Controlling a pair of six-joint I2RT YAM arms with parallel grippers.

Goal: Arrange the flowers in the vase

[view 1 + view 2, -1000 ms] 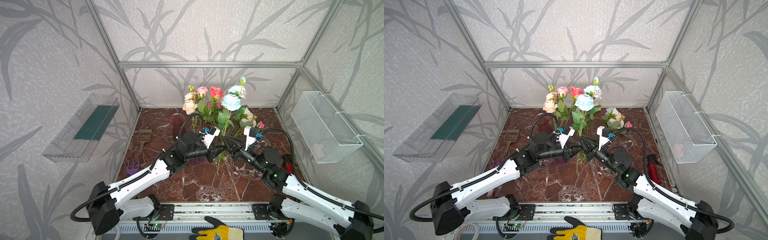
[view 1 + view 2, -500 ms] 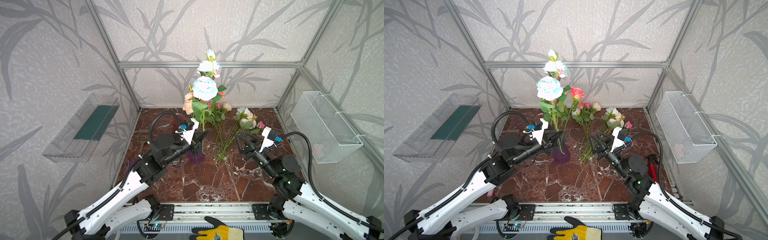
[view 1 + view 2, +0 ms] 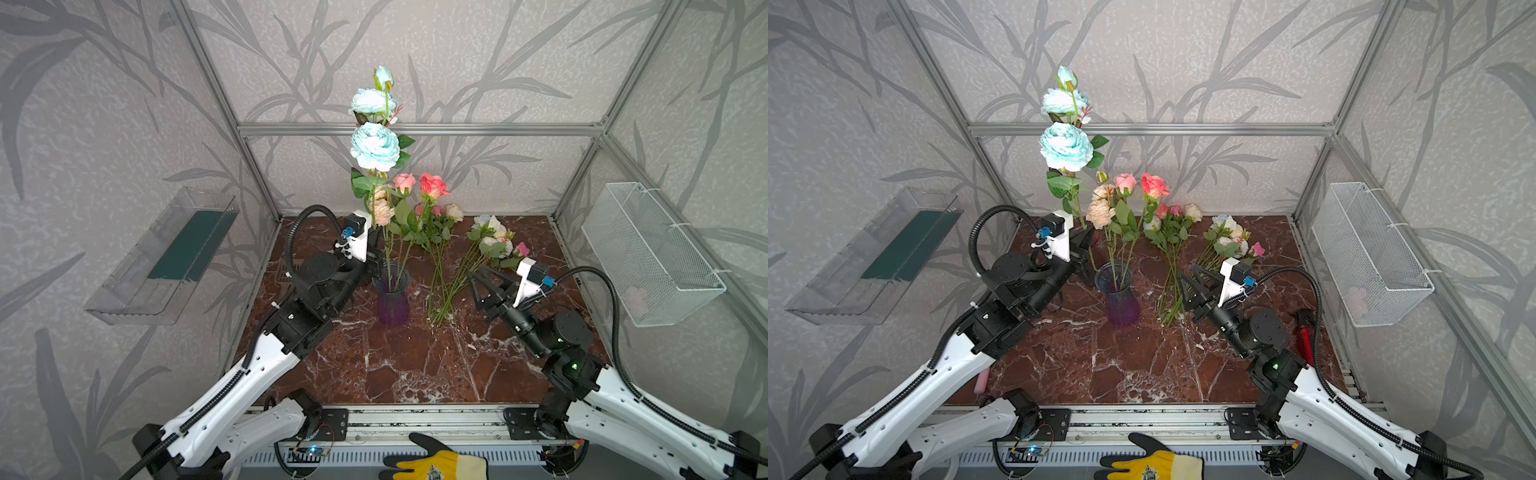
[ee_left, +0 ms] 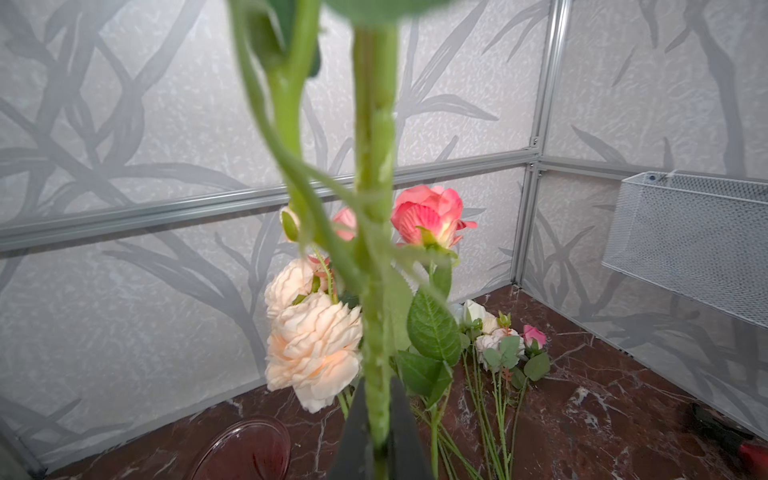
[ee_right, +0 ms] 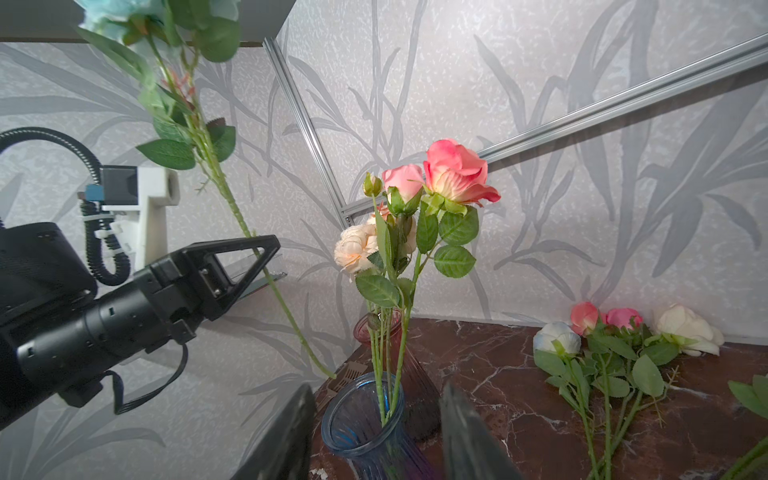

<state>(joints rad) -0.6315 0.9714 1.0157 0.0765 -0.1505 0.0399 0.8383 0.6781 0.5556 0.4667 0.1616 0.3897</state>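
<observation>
Left gripper [image 5: 259, 253] pinches the pale blue rose [image 3: 375, 146] low on its stem. It looks light but top-heavy. Right gripper [image 3: 473, 282] gapes, empty.

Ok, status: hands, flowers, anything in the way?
Left hand shut on pale blue rose stem, tip not yet in vase. Right hand open, empty. Roses in vase crowd the approach.

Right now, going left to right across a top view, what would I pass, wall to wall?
Clear plastic wall tray with green liner → purple glass vase holding roses → pink and cream rose bunch lying on the floor → white rose bunch with one pink bud → white wire mesh basket.
</observation>
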